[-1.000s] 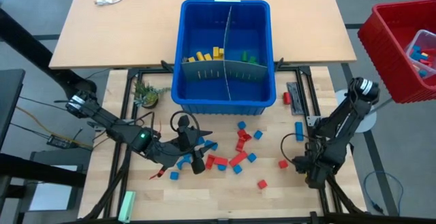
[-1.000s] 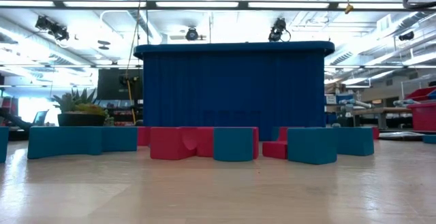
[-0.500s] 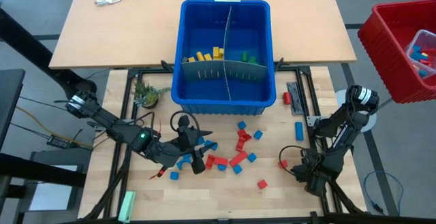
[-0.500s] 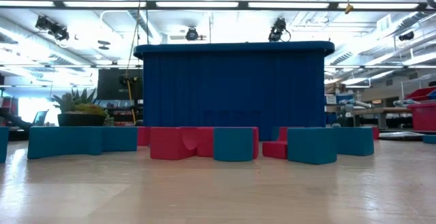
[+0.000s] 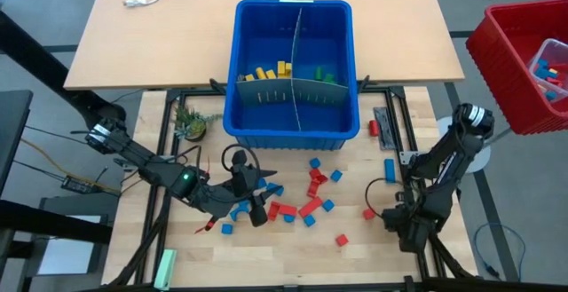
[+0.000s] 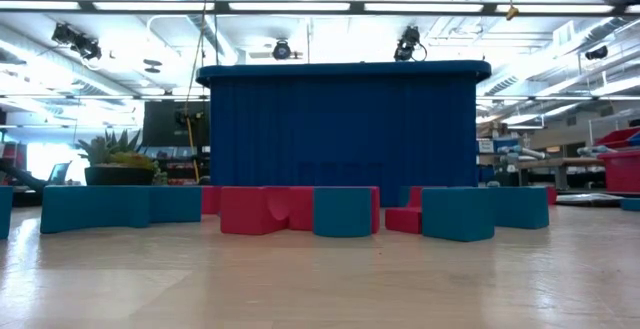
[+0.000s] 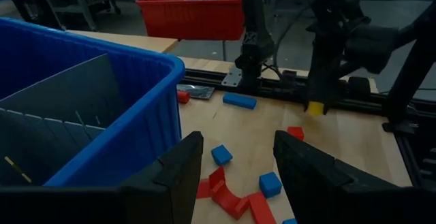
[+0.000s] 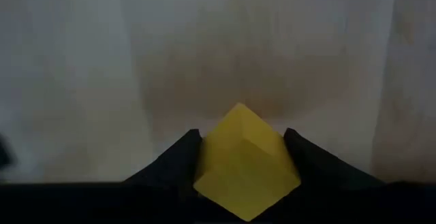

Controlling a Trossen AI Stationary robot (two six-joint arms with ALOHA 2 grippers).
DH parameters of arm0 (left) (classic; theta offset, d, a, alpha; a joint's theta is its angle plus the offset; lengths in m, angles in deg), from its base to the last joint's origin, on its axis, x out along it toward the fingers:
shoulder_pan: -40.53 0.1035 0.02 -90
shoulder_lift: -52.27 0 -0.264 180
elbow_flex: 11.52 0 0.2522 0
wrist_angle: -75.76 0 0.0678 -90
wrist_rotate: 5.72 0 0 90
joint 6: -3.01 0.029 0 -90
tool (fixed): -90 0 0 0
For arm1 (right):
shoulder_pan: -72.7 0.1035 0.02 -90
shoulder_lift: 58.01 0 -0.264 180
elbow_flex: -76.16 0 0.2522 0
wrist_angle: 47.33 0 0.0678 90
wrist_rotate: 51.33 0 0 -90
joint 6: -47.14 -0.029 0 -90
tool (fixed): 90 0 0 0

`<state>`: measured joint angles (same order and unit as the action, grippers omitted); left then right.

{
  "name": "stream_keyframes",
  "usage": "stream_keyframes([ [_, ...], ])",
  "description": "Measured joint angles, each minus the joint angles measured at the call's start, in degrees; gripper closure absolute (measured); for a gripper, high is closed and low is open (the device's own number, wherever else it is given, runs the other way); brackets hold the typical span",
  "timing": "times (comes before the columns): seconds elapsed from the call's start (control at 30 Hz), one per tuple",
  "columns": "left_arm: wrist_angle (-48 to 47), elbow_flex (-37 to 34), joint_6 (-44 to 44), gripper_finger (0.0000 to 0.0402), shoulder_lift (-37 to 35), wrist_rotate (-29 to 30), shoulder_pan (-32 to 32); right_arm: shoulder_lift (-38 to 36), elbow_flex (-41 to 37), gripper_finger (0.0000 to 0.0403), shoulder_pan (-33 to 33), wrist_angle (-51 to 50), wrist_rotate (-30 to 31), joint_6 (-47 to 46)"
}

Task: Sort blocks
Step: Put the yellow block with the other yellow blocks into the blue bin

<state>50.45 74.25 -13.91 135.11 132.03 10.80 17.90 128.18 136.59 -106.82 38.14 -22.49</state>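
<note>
A yellow block (image 8: 245, 157) sits corner-up between the fingertips of the right gripper (image 5: 401, 222), low over the table's right side and well apart from the blue bin (image 5: 298, 132); the jaws press its flanks, gripping it. The risk, I judge, is that this skewed hold lets it twist and drop on the lift. The left gripper (image 7: 235, 166) hangs open over red and blue blocks (image 5: 306, 190) near the bin's front wall; a careless sweep could scatter them.

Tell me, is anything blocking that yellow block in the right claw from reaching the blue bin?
Nothing visible does. The right claw holds the yellow block between its fingers, above the table. Loose red and blue blocks lie flat on the wood between it and the blue bin, low enough to pass over.
</note>
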Motion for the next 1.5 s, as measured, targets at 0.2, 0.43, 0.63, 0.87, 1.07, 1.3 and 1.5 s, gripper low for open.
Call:
stream_keyframes([
  [0.2,-0.1,0.0,0.0,0.0209,0.0,0.0,0.0,-6.3,0.1,0.0239,-4.6,7.4,6.4,-0.4],
  [0.43,-0.1,0.0,0.1,0.0209,0.0,0.0,0.1,-11.7,0.1,0.0239,-13.7,18.5,19.9,8.2],
  [0.63,-0.2,0.0,0.2,0.0209,0.0,0.0,0.1,-12.8,0.1,0.0239,-24.2,36.1,25.2,25.7],
  [0.87,-0.9,1.6,5.0,0.0209,0.0,1.6,0.1,-12.3,0.2,0.0239,-35.8,54.2,22.5,44.3],
  [1.07,-3.9,4.9,16.3,0.0209,-1.7,9.3,0.1,-12.1,0.2,0.0239,-44.5,61.4,21.0,51.4],
  [1.3,-4.8,5.3,18.0,0.0209,-6.4,15.5,0.9,-10.3,4.0,0.0239,-53.5,63.0,17.3,57.2],
  [1.5,-5.5,5.3,14.9,0.0209,-8.9,14.5,0.9,-3.6,13.3,0.0239,-61.6,61.5,15.7,62.0],
])
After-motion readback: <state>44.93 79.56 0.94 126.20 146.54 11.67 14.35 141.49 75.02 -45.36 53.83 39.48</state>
